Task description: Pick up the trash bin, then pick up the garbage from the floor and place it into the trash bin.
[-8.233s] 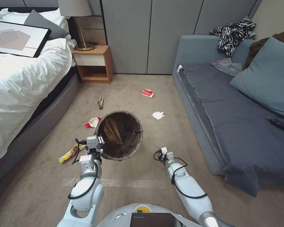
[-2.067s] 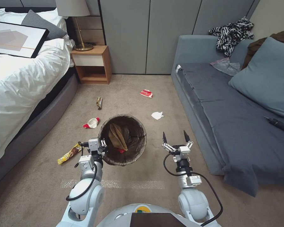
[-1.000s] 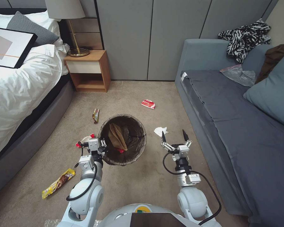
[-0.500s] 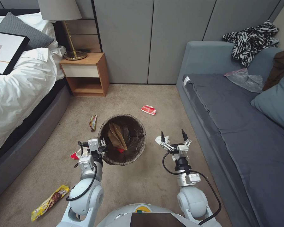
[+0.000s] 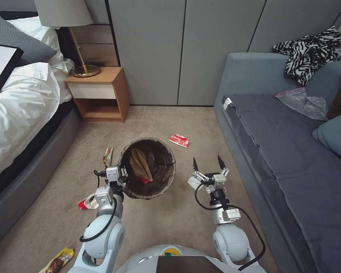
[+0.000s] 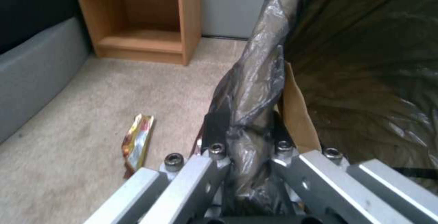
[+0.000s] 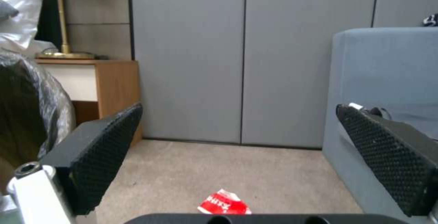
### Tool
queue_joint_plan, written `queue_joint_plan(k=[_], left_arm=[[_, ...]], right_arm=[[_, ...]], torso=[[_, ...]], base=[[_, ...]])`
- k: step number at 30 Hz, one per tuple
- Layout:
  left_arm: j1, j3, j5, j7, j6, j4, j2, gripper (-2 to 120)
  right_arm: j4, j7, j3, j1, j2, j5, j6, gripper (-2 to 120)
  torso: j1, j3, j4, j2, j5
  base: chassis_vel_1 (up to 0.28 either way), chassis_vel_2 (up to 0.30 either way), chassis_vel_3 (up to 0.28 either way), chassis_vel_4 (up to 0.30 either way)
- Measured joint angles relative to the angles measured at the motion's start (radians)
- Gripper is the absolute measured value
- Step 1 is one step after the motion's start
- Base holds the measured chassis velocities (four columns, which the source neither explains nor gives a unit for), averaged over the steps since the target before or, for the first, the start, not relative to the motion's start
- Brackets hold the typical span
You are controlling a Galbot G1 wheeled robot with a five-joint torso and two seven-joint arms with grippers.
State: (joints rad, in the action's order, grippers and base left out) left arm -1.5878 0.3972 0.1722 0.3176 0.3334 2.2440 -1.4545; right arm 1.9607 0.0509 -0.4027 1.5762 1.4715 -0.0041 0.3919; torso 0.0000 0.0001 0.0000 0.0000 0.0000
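Left gripper (image 5: 122, 175): pinched tight on the left rim of the trash bin (image 5: 161, 185), holding it up off the carpet (image 5: 159, 220).
Inside the bin: a crumpled brown paper bag (image 5: 140, 163).
Right gripper (image 5: 207, 163): held over the carpet, fingers spread wide, holding nothing.
White tissue (image 5: 192, 183): on the floor just under that gripper.
Red wrapper (image 5: 179, 140): on the carpet past the bin, toward the sofa (image 5: 291, 151).
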Motion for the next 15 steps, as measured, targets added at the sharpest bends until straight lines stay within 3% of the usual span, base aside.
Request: queue_joint_plan(k=[15], left_arm=[[0.001, 0.001, 0.000, 0.000, 0.000, -0.004, 0.000, 2]], right_arm=[[-0.025, -0.011, 0.005, -0.004, 0.005, -0.025, 0.043, 100]], torso=[[0.000, 0.000, -0.0001, 0.000, -0.0001]], base=[[-0.154, 0.147, 0.152, -0.153]])
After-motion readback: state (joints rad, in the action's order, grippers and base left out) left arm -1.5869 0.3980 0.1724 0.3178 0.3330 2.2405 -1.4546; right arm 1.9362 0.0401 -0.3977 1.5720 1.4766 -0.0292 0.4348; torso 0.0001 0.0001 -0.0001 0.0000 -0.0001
